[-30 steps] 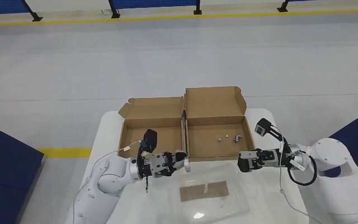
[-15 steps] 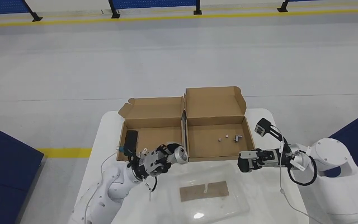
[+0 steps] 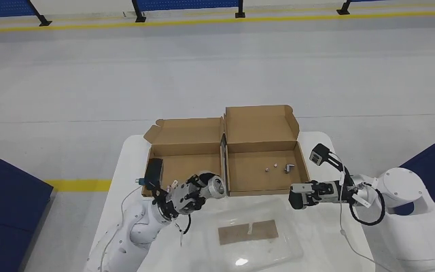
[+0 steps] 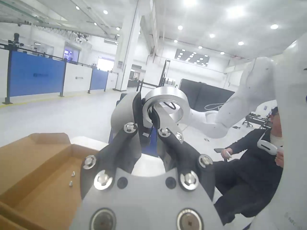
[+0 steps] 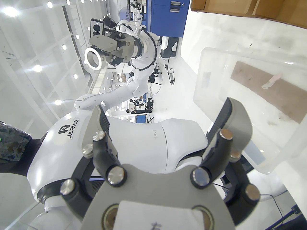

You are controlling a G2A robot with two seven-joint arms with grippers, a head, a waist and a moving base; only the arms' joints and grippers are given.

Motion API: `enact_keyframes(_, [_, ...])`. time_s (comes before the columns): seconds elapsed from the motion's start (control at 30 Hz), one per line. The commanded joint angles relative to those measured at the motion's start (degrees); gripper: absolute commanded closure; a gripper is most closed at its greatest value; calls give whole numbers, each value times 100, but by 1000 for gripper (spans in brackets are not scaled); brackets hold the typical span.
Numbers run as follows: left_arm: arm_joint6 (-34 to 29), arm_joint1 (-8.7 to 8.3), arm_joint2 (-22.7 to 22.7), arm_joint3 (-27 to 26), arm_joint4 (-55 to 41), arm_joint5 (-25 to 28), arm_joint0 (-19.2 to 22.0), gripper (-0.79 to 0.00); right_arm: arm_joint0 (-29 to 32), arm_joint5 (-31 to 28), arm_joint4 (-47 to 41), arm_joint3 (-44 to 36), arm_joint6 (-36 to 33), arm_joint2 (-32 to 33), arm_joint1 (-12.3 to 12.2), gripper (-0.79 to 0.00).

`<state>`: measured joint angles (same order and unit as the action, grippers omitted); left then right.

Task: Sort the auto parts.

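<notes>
My left gripper (image 3: 208,187) is shut on a shiny metal ring (image 3: 217,185), held just in front of the seam between two open cardboard boxes. In the left wrist view its fingers (image 4: 153,118) pinch the ring (image 4: 168,104) through its wall, one inside and one outside. The right wrist view shows the same ring (image 5: 93,58) far off, raised above the table. The right box (image 3: 253,175) holds small screws (image 3: 275,165) and a small metal piece (image 3: 290,168). My right gripper (image 3: 296,196) stands open in front of that box's near right corner, nothing between its fingers (image 5: 227,118).
The left box (image 3: 190,168) shows a bare floor. A clear plastic tray (image 3: 285,251) with a brown cardboard sheet (image 3: 248,232) sits at the table's front, between the arms. The white table edge (image 3: 129,146) lies close around the boxes.
The left wrist has turned over and risen slightly with the ring, its camera swinging to the left. The right arm has not moved.
</notes>
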<state>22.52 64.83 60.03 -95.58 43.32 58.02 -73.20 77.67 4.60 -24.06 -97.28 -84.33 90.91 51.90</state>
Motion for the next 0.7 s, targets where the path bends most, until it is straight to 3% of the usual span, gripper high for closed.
enact_keyframes(0.0, [351,3,-20,-125,6,-2,-16,0,0,0,0,0,0,0,0,-785])
enact_keyframes(0.33, [2377,-69,-422,-346,751,-2,141,0,0,0,0,0,0,0,0,-785])
enact_keyframes(0.67, [2283,-60,-422,-427,696,-74,119,0,0,0,0,0,0,0,0,-785])
